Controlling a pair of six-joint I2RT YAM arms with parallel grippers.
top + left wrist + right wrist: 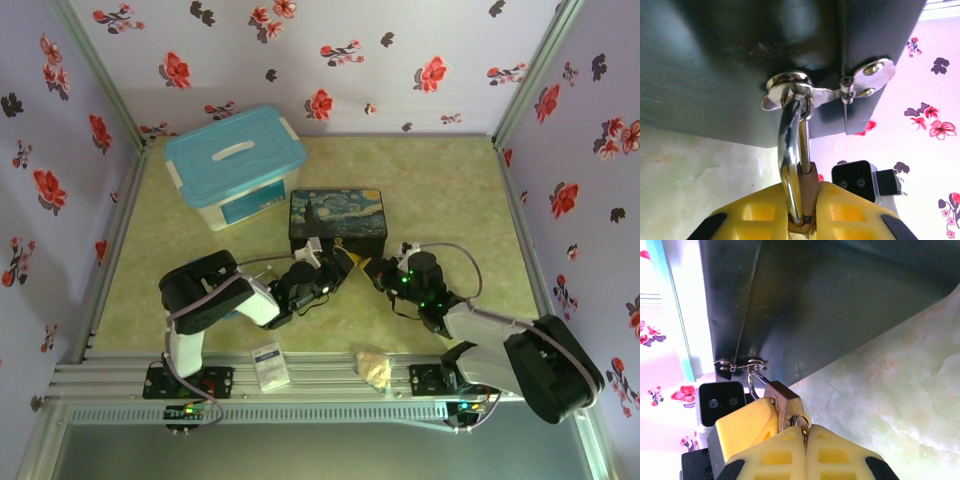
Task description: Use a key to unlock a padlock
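My left gripper (802, 207) pinches the padlock (810, 176) steady so my right gripper (805, 436), clamped on the key (799, 421), can turn it

Bright, overexposed wrist views; glare streaks the padlock (790, 165); the box (715, 60) face lies shadowed.

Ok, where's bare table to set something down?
Free: the table right of the painted box to the right wall, and left of the left arm. Crowded: in front of the box, where both arms meet at the padlock.

Left pincer (802, 212) grips padlock (809, 184) hooked through box hasp (826, 93)
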